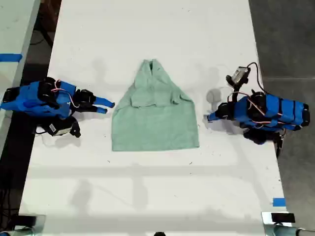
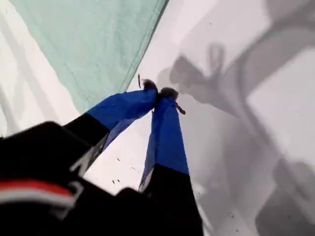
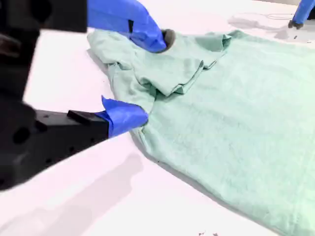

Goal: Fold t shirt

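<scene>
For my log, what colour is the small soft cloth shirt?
Plain pale mint-green shirt; clearest in the exterior view.

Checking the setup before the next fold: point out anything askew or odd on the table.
The t shirt lies flat on the white table, both sleeves already folded in over the chest and bunched unevenly, the neck end narrow. My first gripper is shut on nothing; my second gripper is open beside a sleeve. Nothing is spilled or damaged.

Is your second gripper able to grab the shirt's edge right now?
Probably yes. My second gripper is open and its fingertips sit right by the edge of the t shirt, near the folded-in sleeve. Nothing lies between them on the white table.
</scene>
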Robot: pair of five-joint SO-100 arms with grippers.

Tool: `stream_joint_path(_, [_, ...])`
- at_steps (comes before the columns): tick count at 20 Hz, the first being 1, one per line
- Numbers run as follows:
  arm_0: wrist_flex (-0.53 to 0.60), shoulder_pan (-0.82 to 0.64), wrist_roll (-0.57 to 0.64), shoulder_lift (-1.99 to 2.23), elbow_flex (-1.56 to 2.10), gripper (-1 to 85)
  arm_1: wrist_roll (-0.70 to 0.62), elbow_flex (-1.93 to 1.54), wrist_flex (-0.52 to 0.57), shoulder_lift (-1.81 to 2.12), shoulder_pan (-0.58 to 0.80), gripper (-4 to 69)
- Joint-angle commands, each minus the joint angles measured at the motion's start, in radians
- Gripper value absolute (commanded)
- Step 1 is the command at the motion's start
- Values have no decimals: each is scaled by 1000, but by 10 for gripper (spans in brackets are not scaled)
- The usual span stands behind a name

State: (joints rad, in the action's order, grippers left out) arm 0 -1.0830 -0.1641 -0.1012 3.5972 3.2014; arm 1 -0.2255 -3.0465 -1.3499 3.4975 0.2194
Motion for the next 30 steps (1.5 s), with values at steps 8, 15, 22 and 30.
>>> stream_joint_path(8, [17,-18,8,5,9,200,40,-34,-14,11,-5,20])
stream_joint_path(15, [17,-18,8,5,9,200,83,428,-80,-489,-18,22])
stream_joint_path(22, [17,-18,9,5,9,200,38,698,218,-1146,-72,142])
stream_joint_path(30, [17,-18,9,5,9,200,-12,834,437,-1594,-80,154])
